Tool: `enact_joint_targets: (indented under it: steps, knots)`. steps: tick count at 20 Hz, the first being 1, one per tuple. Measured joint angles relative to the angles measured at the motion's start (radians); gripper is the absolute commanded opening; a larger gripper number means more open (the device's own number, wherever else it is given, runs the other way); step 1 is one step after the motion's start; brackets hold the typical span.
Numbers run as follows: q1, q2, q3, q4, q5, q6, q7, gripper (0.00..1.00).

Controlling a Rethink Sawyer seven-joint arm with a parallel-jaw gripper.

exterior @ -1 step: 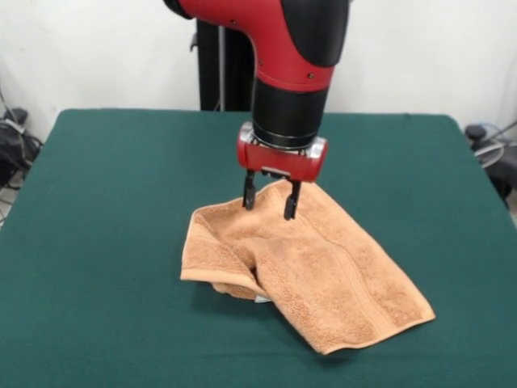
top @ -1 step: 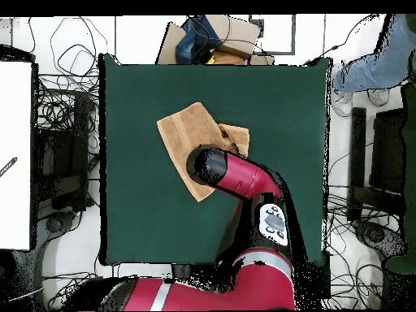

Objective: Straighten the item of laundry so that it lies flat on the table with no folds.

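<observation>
From the front, the gripper [exterior @ -1 step: 271, 200] hangs from the red and black arm [exterior @ -1 step: 295, 48] over the far edge of the towel [exterior @ -1 step: 303, 267]. Its two dark fingers [exterior @ -1 step: 250, 191] point straight down and stand apart, open, with a gap between them. Their tips are at the towel's far edge; whether they touch the cloth cannot be told, and nothing is held between them. The towel spreads away from the gripper toward the camera and to the picture's right, ending in a corner well below and to the right of the fingers. Below and to the left of the gripper the cloth is folded over itself, with a doubled layer and a rumpled ridge running down from just under the fingers. A woven stripe runs along the flat part on the right. The towel lies on the green table [exterior @ -1 step: 97, 242], roughly in its middle, with bare felt all around it.

From overhead, the arm [top @ -1 step: 236, 175] reaches up from the picture's bottom and its rounded end covers the gripper, so the fingers are hidden here. The towel [top @ -1 step: 183, 138] shows above and to the left of that end, with a smaller folded part sticking out to the right. The table [top @ -1 step: 130, 203] surrounds it. A person's legs [top @ -1 step: 370, 69] show at the upper right, beyond the table's corner.
</observation>
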Motion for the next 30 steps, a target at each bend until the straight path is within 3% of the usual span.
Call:
enact_joint_targets:
  steps: [30]
  knots:
    - [-0.015, 0.112, 0.000, -0.086, 0.000, 0.000, 0.000, 1.00]
